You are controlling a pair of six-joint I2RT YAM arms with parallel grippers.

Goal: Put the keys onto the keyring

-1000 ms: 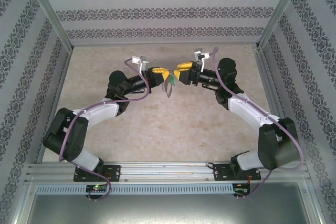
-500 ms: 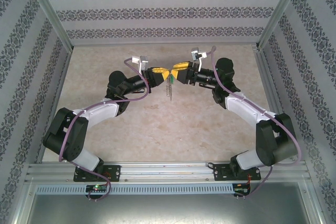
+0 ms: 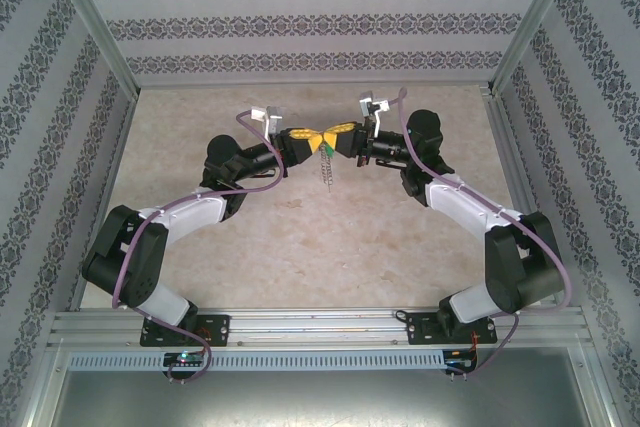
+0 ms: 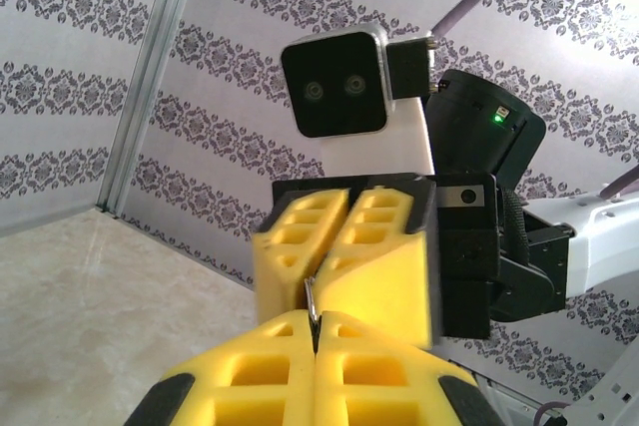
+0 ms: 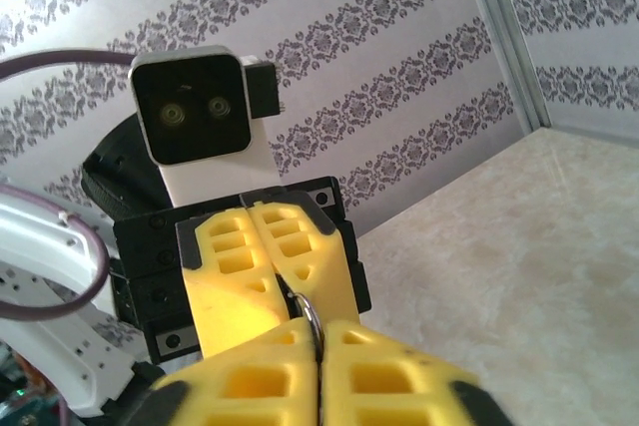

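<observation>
Right gripper (image 3: 331, 133), partly open and apart from the left gripper (image 3: 308, 136) a second ago, has closed almost fully and now meets it tip to tip at upper centre of the top view, both clamped on the keyring (image 3: 323, 161), whose chain dangles above the table (image 3: 300, 237).

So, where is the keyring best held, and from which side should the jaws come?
Grip the thin loop at the top of the keyring, coming level from the side. The loop is thin and its chain hangs free below, so a sideways pinch stays clear of it. The left gripper and right gripper seem shut or nearly shut on it this way.
</observation>
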